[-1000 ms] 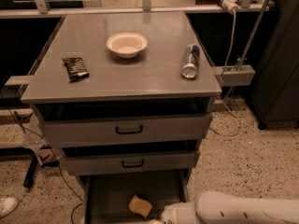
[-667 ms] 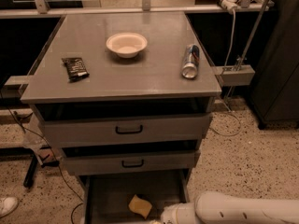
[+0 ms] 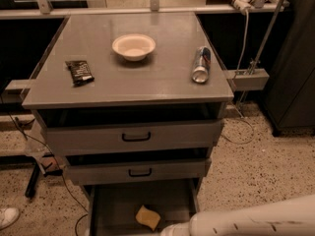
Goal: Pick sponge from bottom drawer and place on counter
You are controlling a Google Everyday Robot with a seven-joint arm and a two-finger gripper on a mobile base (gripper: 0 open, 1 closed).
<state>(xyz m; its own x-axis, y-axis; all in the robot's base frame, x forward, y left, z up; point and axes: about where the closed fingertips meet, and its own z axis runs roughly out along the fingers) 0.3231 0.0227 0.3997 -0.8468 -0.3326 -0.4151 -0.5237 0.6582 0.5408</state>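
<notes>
Yellow-tan and curled at its corners, the sponge [image 3: 148,217] is lying on the grey floor of the bottom drawer [image 3: 115,205], which is standing pulled open below the two shallower drawers. The gripper is out of view below the frame's bottom edge, at the tip of the white arm [image 3: 256,219] reaching in from the right. The visible part of the arm is just beside the sponge, on its right and slightly nearer the camera. The gripper is open, but I cannot tell whether it is touching the sponge. Up on the tabletop [image 3: 147,80] a white bowl [image 3: 134,46], a tipped can [image 3: 201,64] and a dark snack packet [image 3: 79,72] are resting well apart.
</notes>
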